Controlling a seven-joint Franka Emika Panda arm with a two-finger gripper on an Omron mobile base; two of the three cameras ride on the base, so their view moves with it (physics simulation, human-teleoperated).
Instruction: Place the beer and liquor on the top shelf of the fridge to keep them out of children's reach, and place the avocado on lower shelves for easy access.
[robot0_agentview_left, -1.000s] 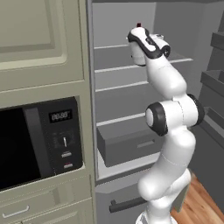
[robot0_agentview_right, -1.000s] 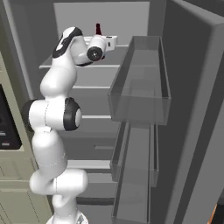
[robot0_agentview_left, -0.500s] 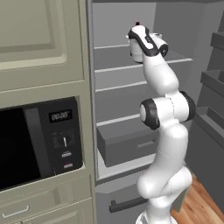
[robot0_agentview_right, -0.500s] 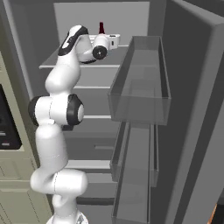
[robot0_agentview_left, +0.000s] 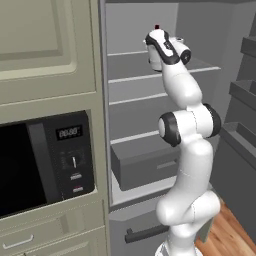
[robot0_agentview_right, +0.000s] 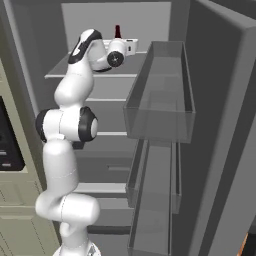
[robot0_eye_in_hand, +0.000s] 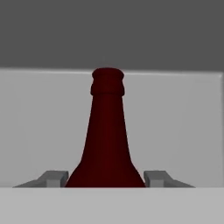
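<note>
Grey inside, the fridge (robot0_agentview_left: 145, 107) stands open beside a black microwave (robot0_agentview_left: 37, 165), its door bins (robot0_agentview_right: 160, 95) swung out to the right. White and folded at the elbow, the arm rises tall and reaches level into the top shelf (robot0_agentview_right: 65, 70). Its hand (robot0_eye_in_hand: 105, 178) is clenched on a dark red bottle (robot0_eye_in_hand: 106, 140), fingers (robot0_eye_in_hand: 53, 177) at either side of its body, upright above the shelf. Since a second ago the elbow has swung nearer the fridge, and the bottle's cap (robot0_agentview_left: 157, 27) sits slightly further in.
</note>
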